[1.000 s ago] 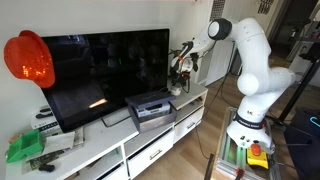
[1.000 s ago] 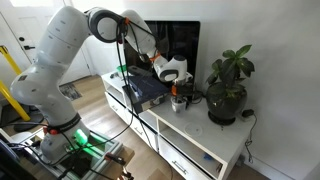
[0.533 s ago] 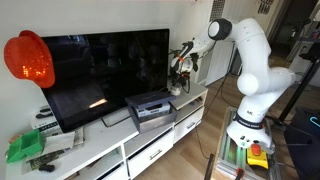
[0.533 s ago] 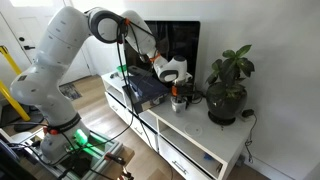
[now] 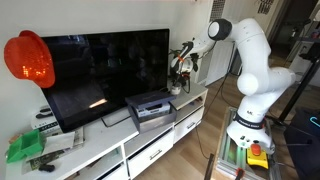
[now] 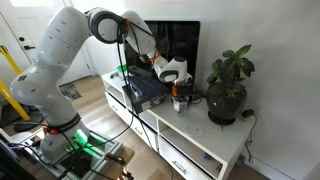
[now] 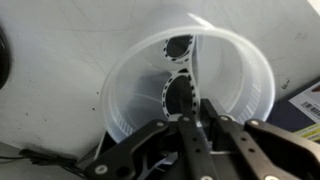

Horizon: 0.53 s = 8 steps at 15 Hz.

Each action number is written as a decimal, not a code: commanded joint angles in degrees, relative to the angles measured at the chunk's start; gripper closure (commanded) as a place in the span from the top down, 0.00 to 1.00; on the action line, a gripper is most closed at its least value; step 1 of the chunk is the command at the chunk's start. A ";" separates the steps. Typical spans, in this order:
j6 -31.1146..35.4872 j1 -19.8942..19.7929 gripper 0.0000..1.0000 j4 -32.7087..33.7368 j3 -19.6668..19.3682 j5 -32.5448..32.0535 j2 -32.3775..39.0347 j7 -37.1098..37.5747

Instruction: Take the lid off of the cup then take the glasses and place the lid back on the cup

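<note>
Television (image 5: 100, 75), potted plant (image 6: 228, 82), perhaps a helmet (image 5: 28, 58).

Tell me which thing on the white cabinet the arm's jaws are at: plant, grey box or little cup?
The small pale cup, between the grey box and the potted plant; the jaws reach into it, where glasses lie.

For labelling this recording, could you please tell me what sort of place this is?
Probably a home living room: a large television on a low white cabinet, with a potted plant.
</note>
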 commanded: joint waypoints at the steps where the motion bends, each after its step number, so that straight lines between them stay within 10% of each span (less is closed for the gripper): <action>1: 0.56 -1.00 0.12 0.07 0.83 0.40 0.08 -1.42; 8: 0.69 -0.97 0.02 -0.30 0.83 0.44 -0.56 -1.29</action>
